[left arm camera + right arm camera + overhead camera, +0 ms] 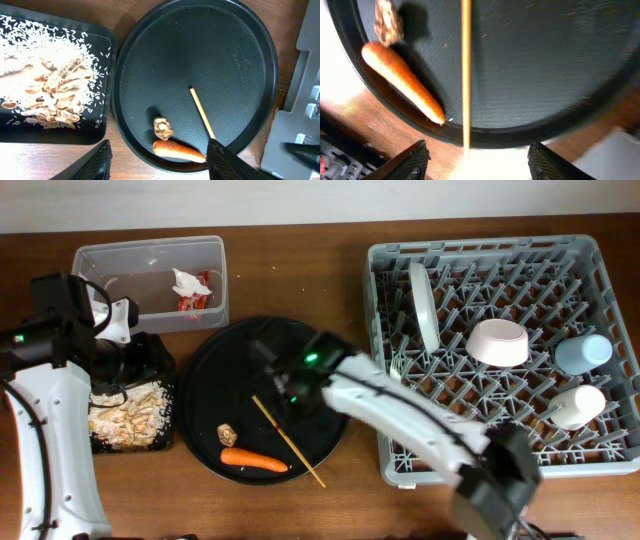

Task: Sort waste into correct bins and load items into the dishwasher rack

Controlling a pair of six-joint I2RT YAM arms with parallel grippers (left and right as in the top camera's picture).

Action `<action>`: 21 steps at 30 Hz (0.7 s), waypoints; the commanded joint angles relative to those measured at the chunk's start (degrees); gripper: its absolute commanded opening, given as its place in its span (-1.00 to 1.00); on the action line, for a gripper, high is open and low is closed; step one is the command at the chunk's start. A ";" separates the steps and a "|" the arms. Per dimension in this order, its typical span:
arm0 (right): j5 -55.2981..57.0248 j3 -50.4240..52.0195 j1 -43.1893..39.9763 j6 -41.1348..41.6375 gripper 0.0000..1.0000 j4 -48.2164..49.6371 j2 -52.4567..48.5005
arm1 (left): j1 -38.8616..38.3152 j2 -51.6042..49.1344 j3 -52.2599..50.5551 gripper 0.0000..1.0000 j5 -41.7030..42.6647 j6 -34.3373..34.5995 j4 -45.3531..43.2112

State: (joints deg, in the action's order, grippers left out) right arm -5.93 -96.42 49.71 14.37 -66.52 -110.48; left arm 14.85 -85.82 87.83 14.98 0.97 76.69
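Note:
The clear tub point(110, 260) holds the red-and-white wrapper point(194, 299) and the tissue scrap point(184, 279). The flat black tray point(165, 435) holds the rice bits point(125, 415); it also shows in the left wrist view point(97, 111). The carrot point(253, 461), the brown lump point(227, 434) and one chopstick point(288, 442) lie on the round black tray point(230, 360). The rack point(600, 260) holds the plate point(423, 305), bowl point(498, 342), light-blue cup point(583, 353) and cream cup point(577, 407). My left gripper point(160, 147) is open and empty. My right gripper point(477, 147) is open above the chopstick point(466, 75).
In the right wrist view the carrot point(402, 80) and the lump point(387, 22) lie left of the chopstick. The right arm point(420, 425) crosses from the front right over the rack's left edge. Brown table shows at the front point(350, 500).

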 commanded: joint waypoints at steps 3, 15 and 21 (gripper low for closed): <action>-1.64 -0.22 4.79 1.14 0.19 3.58 -11.69 | -0.11 -0.09 -0.26 0.22 0.68 -0.09 -0.13; 8.17 -3.45 -5.81 6.05 -0.92 -3.50 -2.71 | -0.11 -0.09 -0.26 0.21 0.68 -0.09 -0.09; 10.69 3.23 -26.67 8.66 -0.92 -9.77 10.73 | -0.11 -0.09 -0.26 0.22 0.68 -0.09 -0.11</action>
State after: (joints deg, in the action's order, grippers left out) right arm 3.49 -98.96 27.73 21.06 -77.03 -98.59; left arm 14.85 -85.82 87.83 14.98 0.97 76.69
